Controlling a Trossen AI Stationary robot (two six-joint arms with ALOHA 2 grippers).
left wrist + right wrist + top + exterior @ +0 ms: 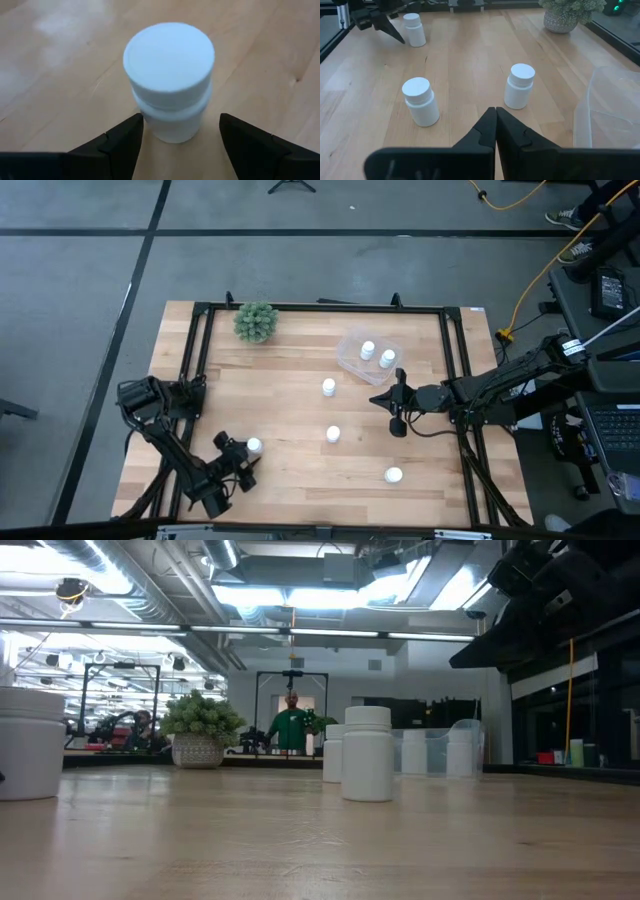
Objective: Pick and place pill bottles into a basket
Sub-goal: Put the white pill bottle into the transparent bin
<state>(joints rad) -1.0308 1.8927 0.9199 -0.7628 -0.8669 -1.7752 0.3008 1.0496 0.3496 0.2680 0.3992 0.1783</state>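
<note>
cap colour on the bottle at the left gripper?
White, same as the body of the pill bottle. Left wrist view shows it best, between the open fingers of the left gripper.

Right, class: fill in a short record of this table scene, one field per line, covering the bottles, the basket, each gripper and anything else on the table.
bottles in basket: two pill bottles
bottles on table: four, upright
basket: clear basket, far right part of the table
left gripper: left gripper open, fingers either side of the near-left bottle, not closed on it
right gripper: right gripper shut, empty, just beside the basket
other: green plant at the far edge
</note>
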